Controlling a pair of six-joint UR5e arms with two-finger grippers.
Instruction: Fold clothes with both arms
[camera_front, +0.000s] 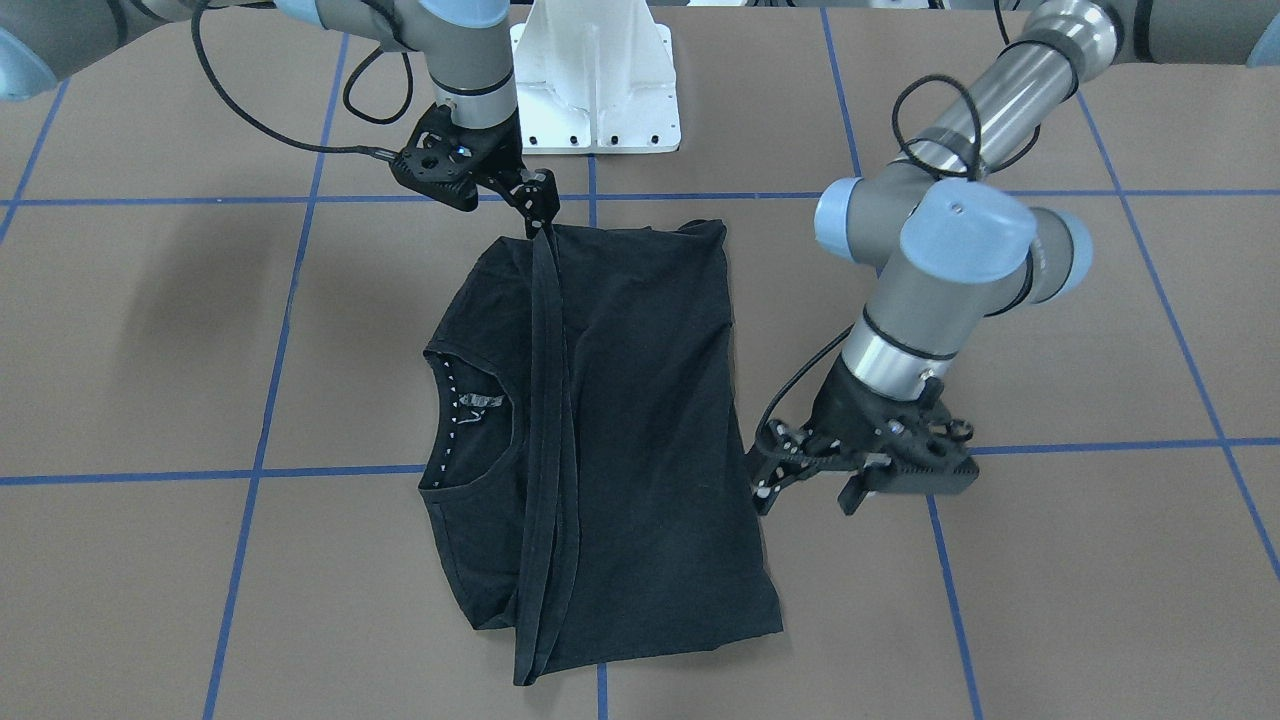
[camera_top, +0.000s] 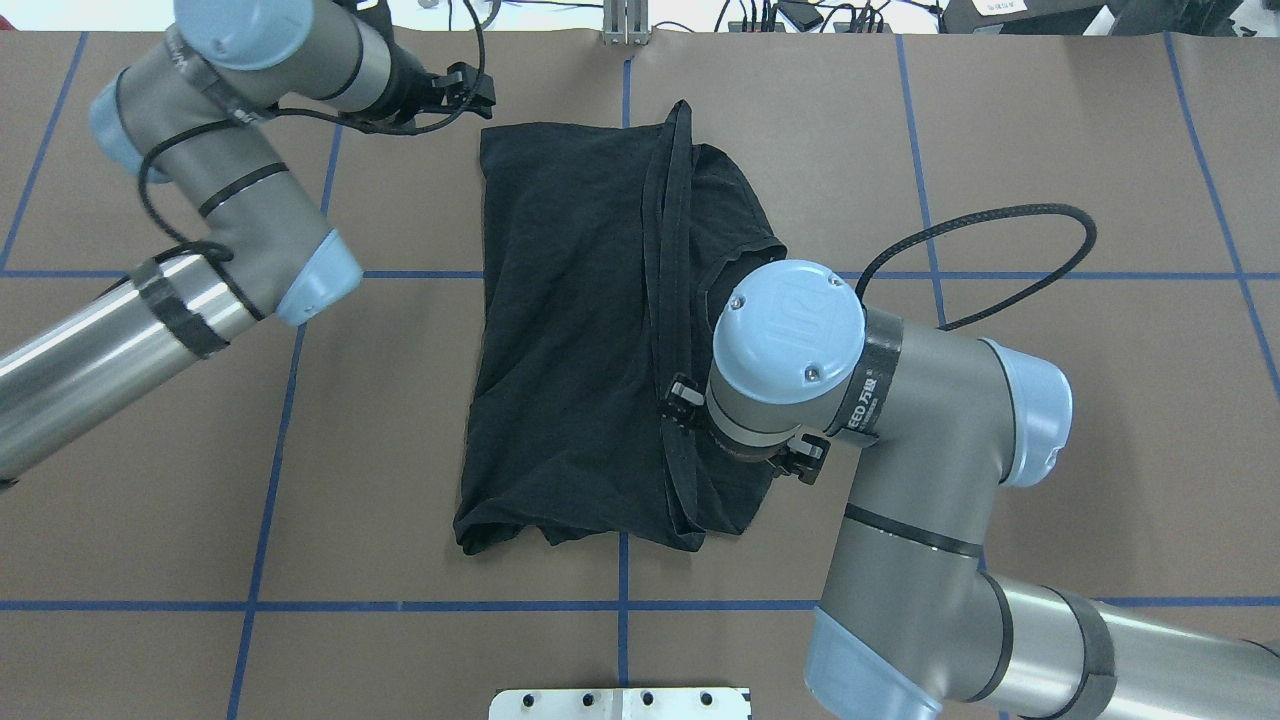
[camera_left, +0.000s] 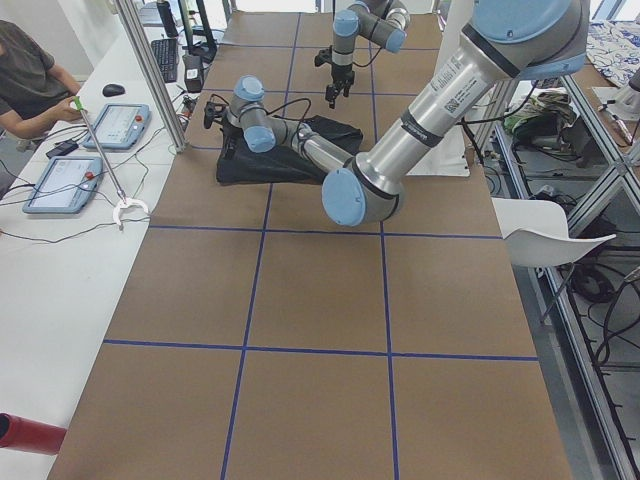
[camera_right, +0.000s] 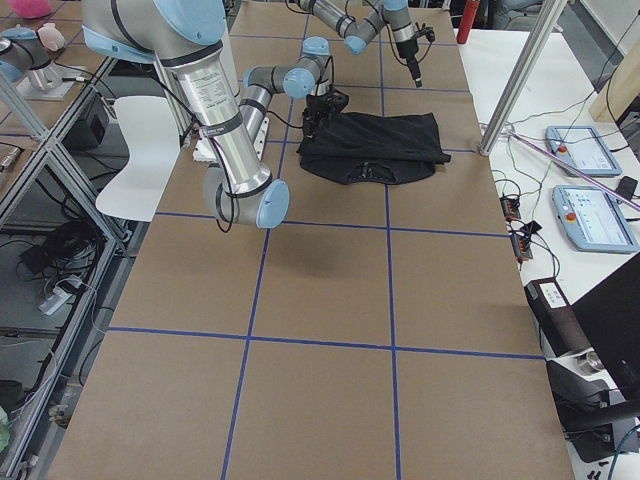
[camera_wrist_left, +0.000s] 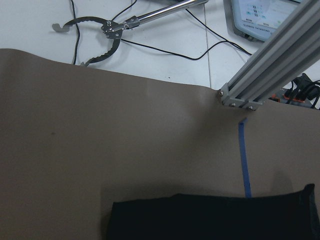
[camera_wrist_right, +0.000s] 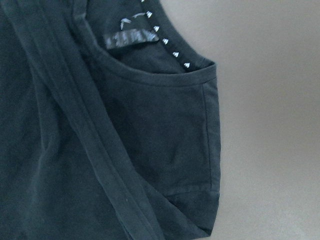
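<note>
Front-facing view: your right gripper (camera_front: 535, 205) fingers are open above the hem of the black T-shirt (camera_front: 640, 430), which lies partly folded on the tabletop (camera_front: 1050, 600) below them. Left gripper (camera_front: 805, 478) fingers appear spread beside the shirt's edge. Overhead: the fabric looks soft and limp; grip at edges or corners.

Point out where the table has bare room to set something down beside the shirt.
Bare brown table lies on the collar side of the black T-shirt, and across the whole near end in the exterior left view. It is crowded at the shirt's other edge, beside the left tool, and near the white base mount, where the right tool is open above the hem.
</note>
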